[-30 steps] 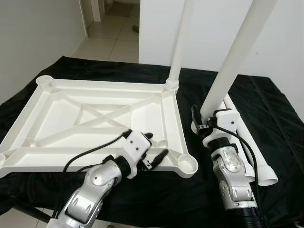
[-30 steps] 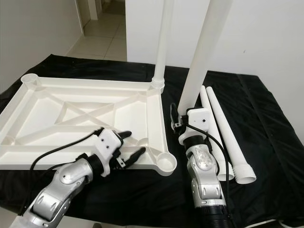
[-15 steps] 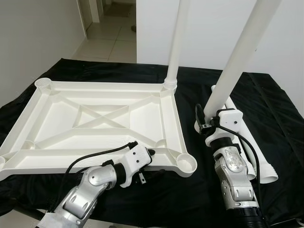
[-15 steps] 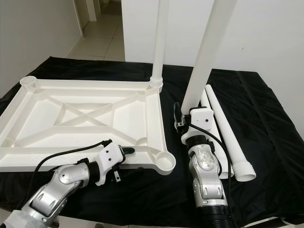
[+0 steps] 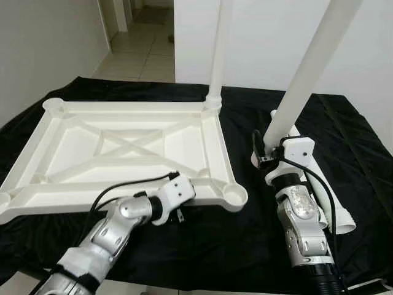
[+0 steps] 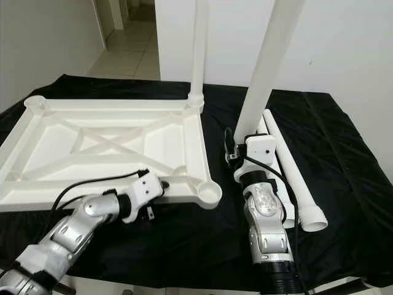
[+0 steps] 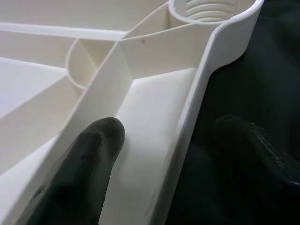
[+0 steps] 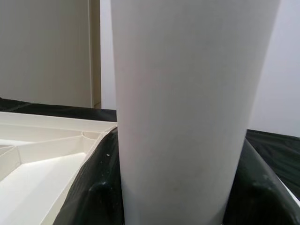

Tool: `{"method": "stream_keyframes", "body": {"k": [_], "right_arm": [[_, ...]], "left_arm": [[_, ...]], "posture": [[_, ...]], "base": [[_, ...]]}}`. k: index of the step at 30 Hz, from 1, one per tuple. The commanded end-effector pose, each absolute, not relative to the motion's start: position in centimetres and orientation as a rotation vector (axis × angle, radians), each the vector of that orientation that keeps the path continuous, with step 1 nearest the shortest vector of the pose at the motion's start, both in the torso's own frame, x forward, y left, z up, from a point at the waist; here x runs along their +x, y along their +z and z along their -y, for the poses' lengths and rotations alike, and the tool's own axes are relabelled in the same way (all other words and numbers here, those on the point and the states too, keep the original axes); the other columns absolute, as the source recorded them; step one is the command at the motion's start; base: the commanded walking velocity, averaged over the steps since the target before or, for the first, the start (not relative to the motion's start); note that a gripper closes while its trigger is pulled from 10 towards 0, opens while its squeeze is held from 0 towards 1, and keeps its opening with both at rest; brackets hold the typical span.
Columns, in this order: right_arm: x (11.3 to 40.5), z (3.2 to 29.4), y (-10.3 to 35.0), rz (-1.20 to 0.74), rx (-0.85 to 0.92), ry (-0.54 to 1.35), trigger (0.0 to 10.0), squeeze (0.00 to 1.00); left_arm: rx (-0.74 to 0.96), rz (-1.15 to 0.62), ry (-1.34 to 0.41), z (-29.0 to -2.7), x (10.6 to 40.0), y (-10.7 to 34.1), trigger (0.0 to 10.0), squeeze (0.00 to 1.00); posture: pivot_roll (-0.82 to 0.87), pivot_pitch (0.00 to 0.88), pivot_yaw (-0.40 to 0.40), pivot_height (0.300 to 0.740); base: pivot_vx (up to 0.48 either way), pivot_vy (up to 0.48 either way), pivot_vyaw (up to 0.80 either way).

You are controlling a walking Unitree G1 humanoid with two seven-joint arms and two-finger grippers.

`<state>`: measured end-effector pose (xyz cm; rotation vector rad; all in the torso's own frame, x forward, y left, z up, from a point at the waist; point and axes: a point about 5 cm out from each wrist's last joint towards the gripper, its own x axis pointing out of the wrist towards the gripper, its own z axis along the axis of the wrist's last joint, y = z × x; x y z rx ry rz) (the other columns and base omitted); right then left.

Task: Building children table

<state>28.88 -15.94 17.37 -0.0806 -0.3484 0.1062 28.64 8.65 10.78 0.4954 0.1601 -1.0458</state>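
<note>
A white plastic tabletop (image 5: 123,144) lies upside down on a black cloth. One white leg (image 5: 217,55) stands screwed into its far right corner. The near right corner socket (image 5: 232,195) is empty. My left gripper (image 7: 168,123) is open at the near rim just left of that socket, with one finger (image 7: 96,154) inside the rim and the other (image 7: 253,154) outside over the cloth. My right gripper (image 5: 271,155), to the right of the tabletop, is shut on a second white leg (image 5: 307,74) that it holds nearly upright, leaning right at the top.
Two more white legs (image 5: 328,196) lie on the cloth to the right of my right arm. The black cloth (image 5: 245,246) covers the whole work surface. A white wall stands behind, and a tiled hallway (image 5: 132,55) opens at the back left.
My left gripper has dropped from above the near rim down onto it, fingers astride it. The right arm with its leg has barely moved. The view shifted slightly.
</note>
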Motion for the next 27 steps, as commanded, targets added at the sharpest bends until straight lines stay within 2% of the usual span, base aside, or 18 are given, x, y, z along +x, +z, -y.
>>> {"method": "stream_keyframes", "body": {"k": [1, 4, 8, 13, 15, 18, 27], "right_arm": [[29.0, 15.7, 17.7, 0.355, -0.078, 0.116, 10.0, 0.0], [29.0, 15.7, 17.6, 0.349, -0.074, 0.117, 10.0, 0.0], [29.9, 15.5, 17.1, 0.297, -0.088, 0.118, 10.0, 0.0], [29.9, 15.5, 17.1, 0.294, -0.087, 0.118, 10.0, 0.0], [30.9, 14.8, 16.4, 0.243, -0.137, 0.148, 10.0, 0.0], [31.5, 14.1, 16.1, 0.225, -0.171, 0.172, 10.0, 0.0], [32.0, 11.8, 16.0, 0.237, -0.127, 0.286, 10.0, 0.0]], "left_arm": [[0.517, -0.116, -0.865, -9.8, 30.1, 11.5, 10.0, 0.0], [0.5, -0.088, -0.884, -9.6, 30.0, 12.1, 10.0, 0.0], [0.348, -0.023, -1.076, -7.8, 28.0, 13.7, 10.0, 0.0], [0.345, -0.019, -1.086, -7.7, 28.0, 13.7, 10.0, 0.0], [0.229, -0.01, -1.189, -6.7, 26.6, 14.8, 10.0, 0.0], [0.148, 0.005, -1.23, -6.1, 25.9, 15.6, 10.0, 0.0], [0.145, 0.016, -1.044, -6.7, 26.4, 15.8, 10.0, 0.0]], "posture": [[0.09, 0.03, -0.012, 0.74], [0.09, 0.033, -0.012, 0.74], [0.09, 0.041, -0.016, 0.74], [0.09, 0.043, -0.017, 0.74], [0.11, 0.044, -0.02, 0.74], [0.12, 0.044, -0.021, 0.74], [0.19, 0.038, -0.032, 0.74]], "base": [[0.0, 0.0, 0.0], [0.0, 0.0, 0.0], [0.0, 0.0, 0.0], [0.0, 0.0, 0.0], [0.0, 0.0, 0.0], [0.0, 0.0, 0.0], [0.0, 0.0, 0.0]]}}
